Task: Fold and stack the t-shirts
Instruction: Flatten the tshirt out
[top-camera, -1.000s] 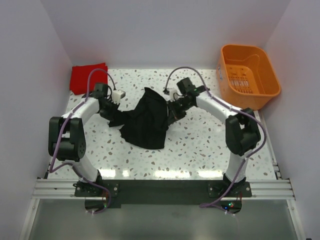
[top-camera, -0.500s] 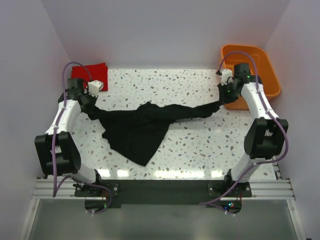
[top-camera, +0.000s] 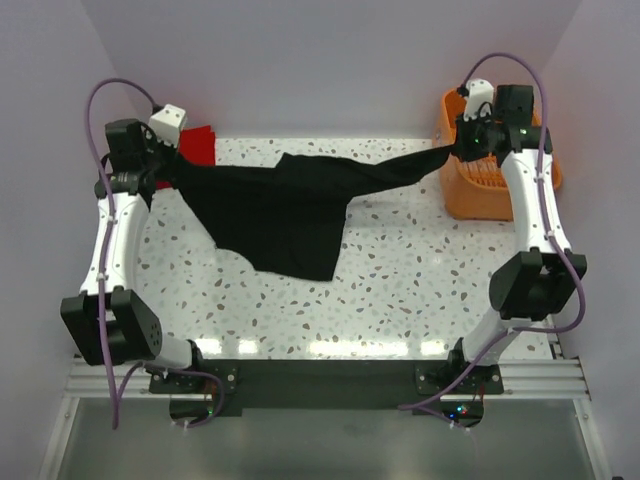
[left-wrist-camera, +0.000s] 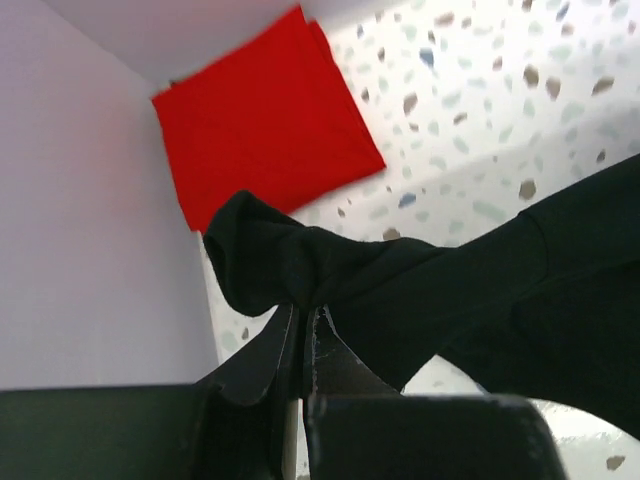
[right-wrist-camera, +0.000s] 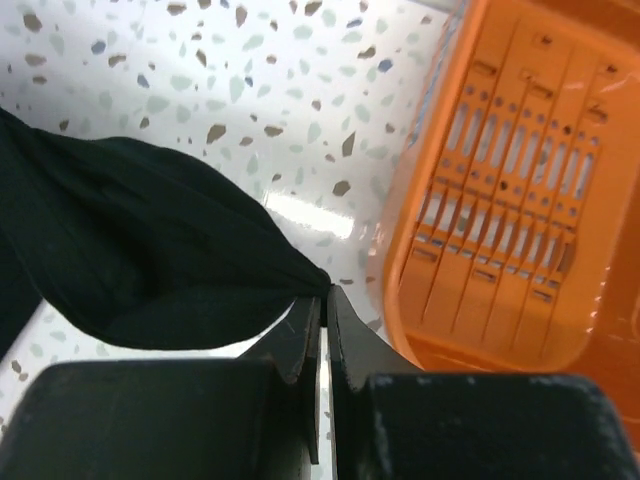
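White walls all round, speckled table (top-camera: 420, 270) underneath. I've got the black t-shirt (top-camera: 290, 210) strung out between my two arms. My left gripper (left-wrist-camera: 303, 325) is pinched tight on one bunched end at the back left, and my right gripper (right-wrist-camera: 322, 300) is clamped on the other end, right by the orange basket (right-wrist-camera: 500, 230). The middle sags toward the table. The red t-shirt (left-wrist-camera: 265, 125) sits folded in the back-left corner.
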